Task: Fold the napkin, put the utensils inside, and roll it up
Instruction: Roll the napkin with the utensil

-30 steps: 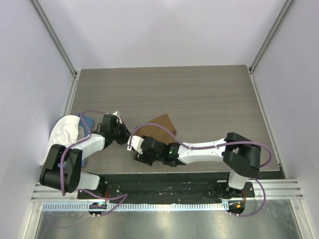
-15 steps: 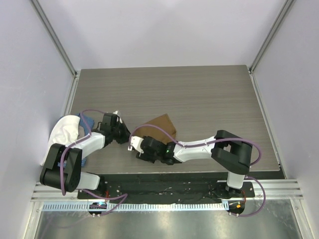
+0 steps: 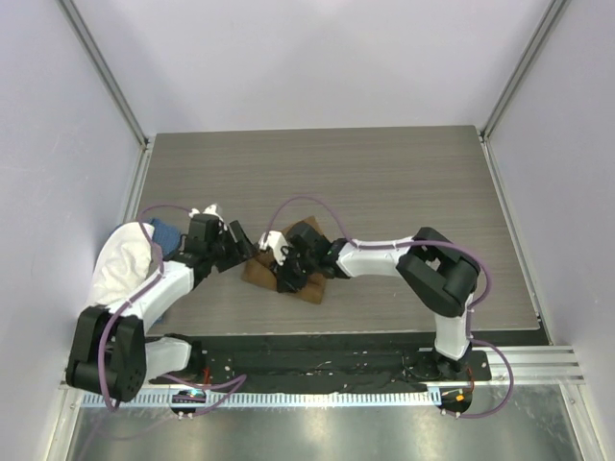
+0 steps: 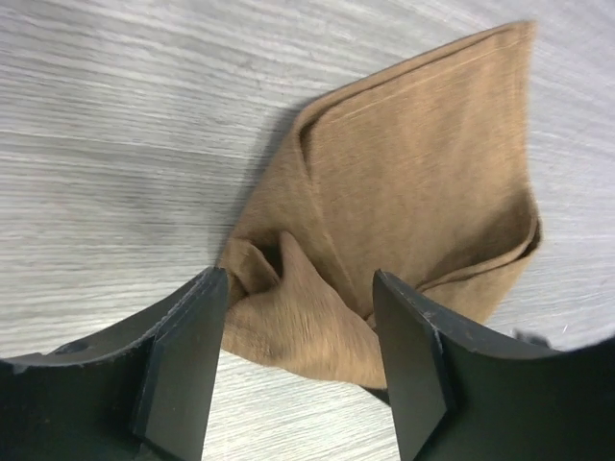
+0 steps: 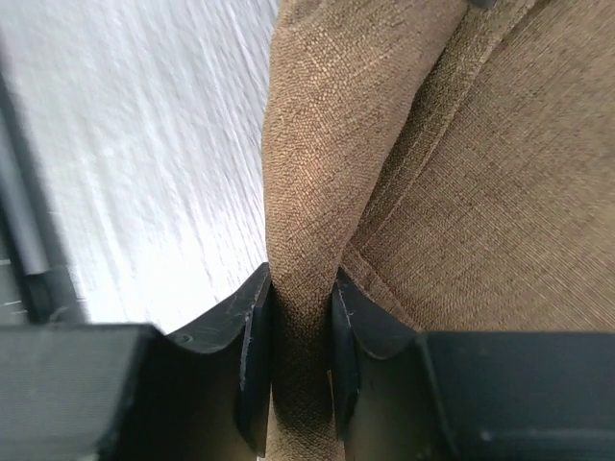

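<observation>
Right gripper (image 5: 301,317): jaws are pinching a raised ridge of the napkin (image 5: 461,192), cloth squeezed tight between the pads. Left gripper (image 4: 300,327): jaws are standing apart, straddling a bunched corner of the cloth and clamping nothing. Napkin is lying partly folded and rumpled on the table (image 3: 384,182), between the two grippers, toward the near edge. Weave is looking soft, light and limp; it is likely sagging wherever unsupported, so folds may slip unless pinned. Best hold, by my reading: a hemmed corner or doubled edge, taking both layers together. Spoon is not showing in any view.
</observation>
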Controlling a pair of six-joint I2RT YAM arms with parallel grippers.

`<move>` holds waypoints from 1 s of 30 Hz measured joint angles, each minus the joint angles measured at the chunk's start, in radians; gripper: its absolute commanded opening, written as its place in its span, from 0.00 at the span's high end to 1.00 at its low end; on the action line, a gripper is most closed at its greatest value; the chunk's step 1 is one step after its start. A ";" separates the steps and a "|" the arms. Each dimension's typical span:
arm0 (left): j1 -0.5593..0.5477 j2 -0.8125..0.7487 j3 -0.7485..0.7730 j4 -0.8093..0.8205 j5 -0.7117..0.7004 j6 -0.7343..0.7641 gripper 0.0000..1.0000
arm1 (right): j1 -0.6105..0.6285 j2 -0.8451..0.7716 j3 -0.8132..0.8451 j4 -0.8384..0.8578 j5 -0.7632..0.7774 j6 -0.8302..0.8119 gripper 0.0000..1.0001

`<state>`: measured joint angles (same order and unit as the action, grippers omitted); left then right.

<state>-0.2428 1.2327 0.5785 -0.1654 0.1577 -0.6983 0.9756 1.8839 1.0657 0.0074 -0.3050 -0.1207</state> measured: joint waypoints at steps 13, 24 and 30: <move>0.000 -0.166 -0.157 0.024 -0.061 -0.010 0.32 | -0.143 0.165 0.125 -0.028 -0.469 0.110 0.71; 0.002 -0.100 -0.175 0.060 -0.079 -0.063 0.55 | -0.142 0.185 0.145 -0.052 -0.520 0.126 0.65; 0.002 -0.098 -0.179 0.056 -0.087 -0.089 0.71 | -0.142 0.185 0.156 -0.072 -0.523 0.147 0.53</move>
<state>-0.2409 1.1343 0.4000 -0.1089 0.0708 -0.7876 0.8337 2.0689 1.2217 -0.0647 -0.8284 0.0265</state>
